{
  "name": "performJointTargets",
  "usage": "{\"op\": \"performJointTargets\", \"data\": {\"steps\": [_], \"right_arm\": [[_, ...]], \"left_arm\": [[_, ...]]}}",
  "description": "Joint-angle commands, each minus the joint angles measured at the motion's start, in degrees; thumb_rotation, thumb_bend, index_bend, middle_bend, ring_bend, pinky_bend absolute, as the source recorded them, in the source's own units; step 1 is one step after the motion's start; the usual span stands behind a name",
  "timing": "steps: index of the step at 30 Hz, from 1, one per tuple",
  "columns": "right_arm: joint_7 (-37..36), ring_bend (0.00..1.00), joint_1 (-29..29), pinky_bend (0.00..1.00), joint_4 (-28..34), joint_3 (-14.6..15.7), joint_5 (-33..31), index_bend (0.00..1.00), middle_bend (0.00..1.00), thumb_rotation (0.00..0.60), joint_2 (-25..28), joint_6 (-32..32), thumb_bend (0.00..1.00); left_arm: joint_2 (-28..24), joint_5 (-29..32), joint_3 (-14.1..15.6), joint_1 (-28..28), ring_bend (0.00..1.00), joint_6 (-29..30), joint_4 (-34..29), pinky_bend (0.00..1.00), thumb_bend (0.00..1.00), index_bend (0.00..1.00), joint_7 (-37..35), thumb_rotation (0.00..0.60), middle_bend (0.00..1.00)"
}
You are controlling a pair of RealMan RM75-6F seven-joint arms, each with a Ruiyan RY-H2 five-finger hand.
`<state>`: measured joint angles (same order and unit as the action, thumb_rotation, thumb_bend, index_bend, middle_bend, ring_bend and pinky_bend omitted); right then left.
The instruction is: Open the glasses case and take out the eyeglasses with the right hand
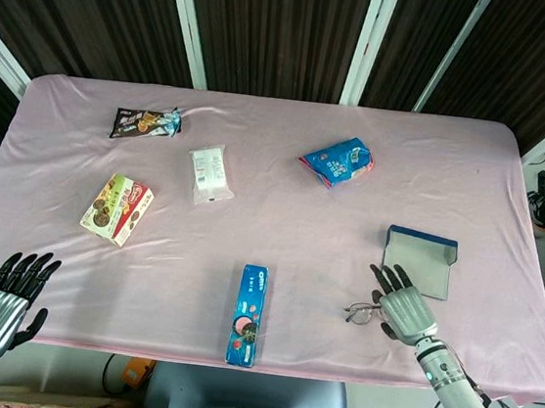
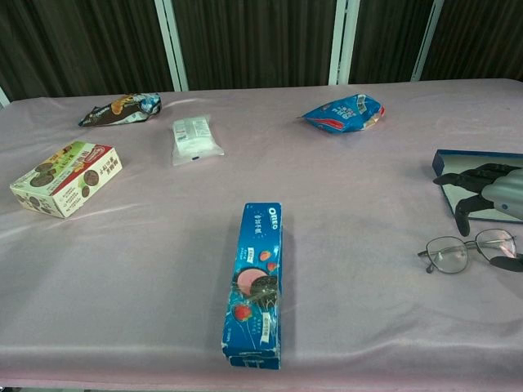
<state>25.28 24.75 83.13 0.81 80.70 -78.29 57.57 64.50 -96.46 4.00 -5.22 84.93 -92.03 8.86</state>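
Observation:
The eyeglasses (image 1: 364, 312) (image 2: 466, 251) lie folded on the pink cloth near the front right. The glasses case (image 1: 421, 261) (image 2: 480, 193), blue-rimmed with a grey inside, lies open flat just behind them. My right hand (image 1: 405, 306) (image 2: 493, 196) hovers over the right lens with its fingers spread, holding nothing; whether it touches the glasses I cannot tell. My left hand (image 1: 7, 305) rests off the front left corner, fingers apart and empty; the chest view does not show it.
An Oreo box (image 1: 249, 314) (image 2: 256, 282) lies at the front middle. A biscuit box (image 1: 116, 208), a white packet (image 1: 211, 174), a dark snack bag (image 1: 145, 122) and a blue snack bag (image 1: 337, 160) lie further back. The table's front edge (image 1: 293, 369) runs close to both hands.

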Motion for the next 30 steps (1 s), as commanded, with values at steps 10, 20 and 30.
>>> {"op": "performJointTargets", "data": {"steps": [10, 20, 30], "right_arm": [[0.83, 0.00, 0.41, 0.00, -1.82, 0.21, -1.36, 0.59, 0.00, 0.600, -1.59, -0.97, 0.51], [0.77, 0.00, 0.37, 0.00, -2.85, 0.31, -1.22, 0.70, 0.04, 0.600, -2.84, -0.27, 0.54], [1.36, 0.00, 0.30, 0.00, -2.87, 0.55, -1.53, 0.75, 0.08, 0.600, -3.22, -0.15, 0.64]], "left_arm": [[-0.22, -0.10, -0.05, 0.07, 0.03, 0.32, 0.07, 0.00, 0.43, 0.00, -0.54, 0.600, 0.02], [-0.29, -0.15, -0.04, 0.09, 0.03, 0.36, 0.09, 0.00, 0.43, 0.00, -0.72, 0.600, 0.02], [-0.38, -0.42, 0.06, 0.11, 0.03, 0.48, 0.11, 0.00, 0.43, 0.00, -0.89, 0.600, 0.02]]}}
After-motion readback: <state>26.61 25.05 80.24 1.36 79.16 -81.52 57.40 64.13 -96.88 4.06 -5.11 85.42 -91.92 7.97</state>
